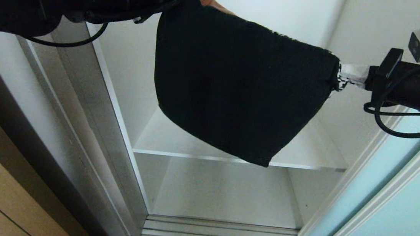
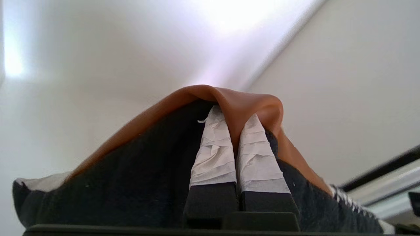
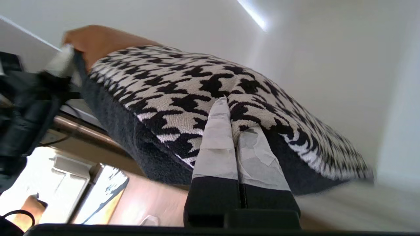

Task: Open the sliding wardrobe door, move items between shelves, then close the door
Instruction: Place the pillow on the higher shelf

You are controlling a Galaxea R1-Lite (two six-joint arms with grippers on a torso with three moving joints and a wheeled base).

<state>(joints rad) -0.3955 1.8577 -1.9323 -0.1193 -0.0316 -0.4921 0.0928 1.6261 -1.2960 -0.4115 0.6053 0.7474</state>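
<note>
With the sliding wardrobe door (image 1: 391, 197) pushed aside at the lower right, the cushion (image 1: 242, 86) is held mid-frame above the shelves (image 1: 162, 136), the left gripper (image 2: 234, 131) and right gripper (image 3: 231, 118) clamped on opposite edges, so a level carry, probably to another shelf, is called for.

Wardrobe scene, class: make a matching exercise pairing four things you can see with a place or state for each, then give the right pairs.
Things:
1. cushion
2. left end effector
3. sliding wardrobe door
4. right end effector

States:
A. shut on the houndstooth edge
B. pushed aside, frosted aqua
C. hanging between both arms, above the shelves
D. shut on the rust-brown corner

Pairs: 1-C, 2-D, 3-B, 4-A
</note>
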